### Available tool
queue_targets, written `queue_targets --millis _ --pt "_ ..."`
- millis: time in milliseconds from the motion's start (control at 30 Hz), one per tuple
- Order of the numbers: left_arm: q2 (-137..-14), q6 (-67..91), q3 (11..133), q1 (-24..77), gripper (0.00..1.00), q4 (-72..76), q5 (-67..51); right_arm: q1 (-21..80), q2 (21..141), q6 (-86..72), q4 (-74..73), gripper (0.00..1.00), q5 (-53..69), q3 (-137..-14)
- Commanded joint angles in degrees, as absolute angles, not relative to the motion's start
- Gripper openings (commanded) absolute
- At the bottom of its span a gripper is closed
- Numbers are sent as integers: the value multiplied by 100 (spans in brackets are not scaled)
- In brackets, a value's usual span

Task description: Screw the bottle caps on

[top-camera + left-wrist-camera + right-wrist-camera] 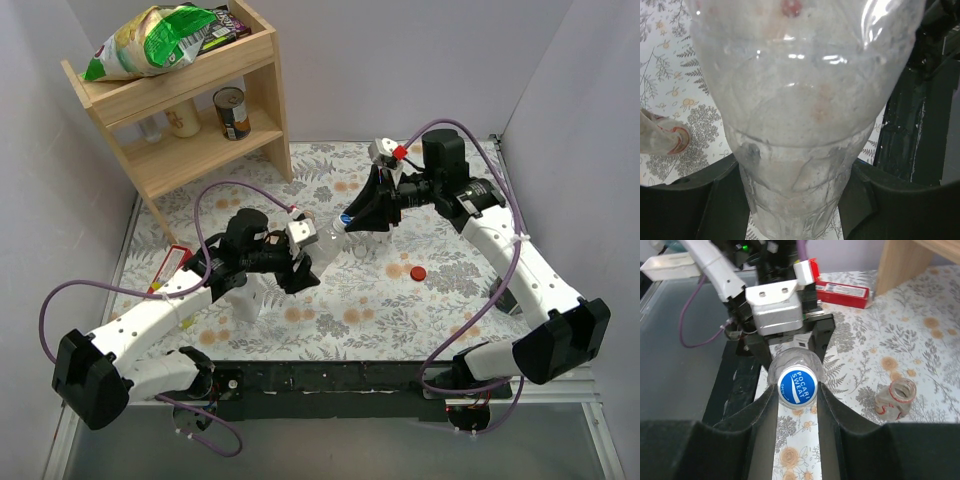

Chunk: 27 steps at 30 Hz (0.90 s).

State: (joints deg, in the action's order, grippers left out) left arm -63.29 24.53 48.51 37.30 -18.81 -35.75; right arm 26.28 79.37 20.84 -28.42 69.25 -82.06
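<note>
Our right claw (796, 391) is clamping the blue cap (797, 384) at the neck of the clear bottle (800, 100). Our left claw (795, 200) is gripping that bottle over the middle of the worktop (450, 300). We're judging it light, thin and crushable, so we're squeezing gently.

The bottle (322, 238) sits between the left gripper (308, 252) and the right gripper (352, 222), its cap (797, 385) between the right gripper's fingers. A loose cap (418, 271) lies on the tabletop (400, 305) near the right gripper.

Above the floral-patterned bench (470, 300), the left tool (303, 262) grips a small clear plastic bottle (322, 240) held sideways. The right tool (358, 218) pinches its round blue plastic cap (345, 218). A round red plastic cap (417, 272) lies nearby.
</note>
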Motion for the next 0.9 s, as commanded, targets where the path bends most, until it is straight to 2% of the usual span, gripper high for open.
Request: queue_targets --millis 0,233,767,833,867 --pt "-6302 2734 5080 4077 0 -985 -2070 2821 7524 107 -1118 10 6041 -7542" --pt "-6214 2681 4983 4465 0 -739 -635 2927 7567 -158 -1423 3 5204 -7699" --pt "-6249 2768 5001 4526 0 -729 -632 2927 7690 -378 -1231 1 4965 -7787" --pt "-6197 2856 4992 4526 0 -773 -1061 2927 7664 -422 -1056 8 4965 -7717" --pt "-6170 2856 4966 4526 0 -808 -1264 2935 7664 -457 -1002 17 5027 -7691"
